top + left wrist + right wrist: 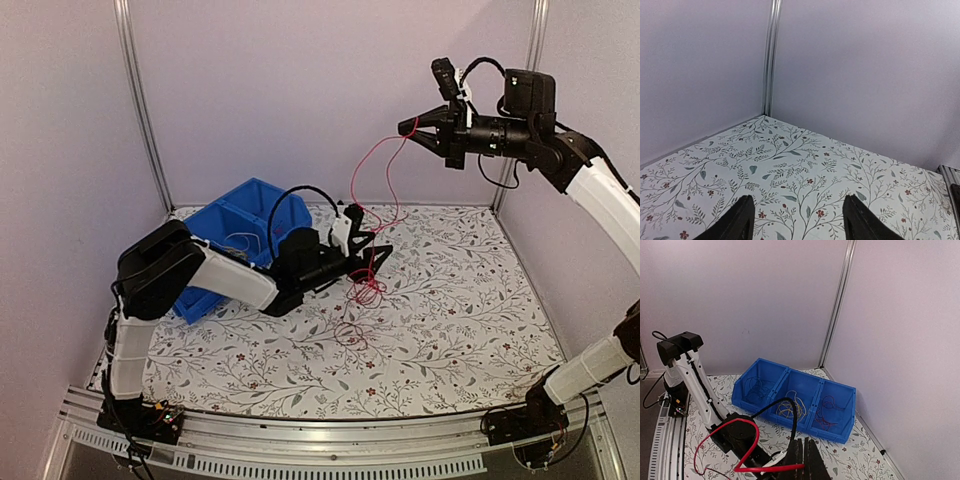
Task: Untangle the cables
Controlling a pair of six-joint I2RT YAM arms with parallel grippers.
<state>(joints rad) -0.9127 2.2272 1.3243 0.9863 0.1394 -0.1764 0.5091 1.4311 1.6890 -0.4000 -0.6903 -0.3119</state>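
Top external view showed the table [450, 330] under its flowered cloth, with the blue bin [235, 225] at the far left. The left arm [230, 275] reached low across the cloth from in front of the bin, and the right arm [600, 190] was raised high on the far right. The right gripper [412, 127] was clenched partway along the red cable [385, 165], which hung slack in two strands from it down to a knotted tangle in the air above the cloth just beside the left gripper [378, 256]. That gripper was released: the left wrist view showed its fingers [737, 220] apart with only bare cloth between them.

The step in hand looked to be drawing the red cable out of its knot. Done well, the left gripper would come in to the tangle and pin a strand close to the knot while the right one lifted gently, so the loops slid open rather than pulled tight. With nothing holding it down, the whole tangle would likely just rise with the pull.

The left arm's own thick black lead [290, 195] arched close to the red cable and could snag it. In the right wrist view the bin's three compartments each held small bundles of wire [790, 411], well apart from the pull and not in the way
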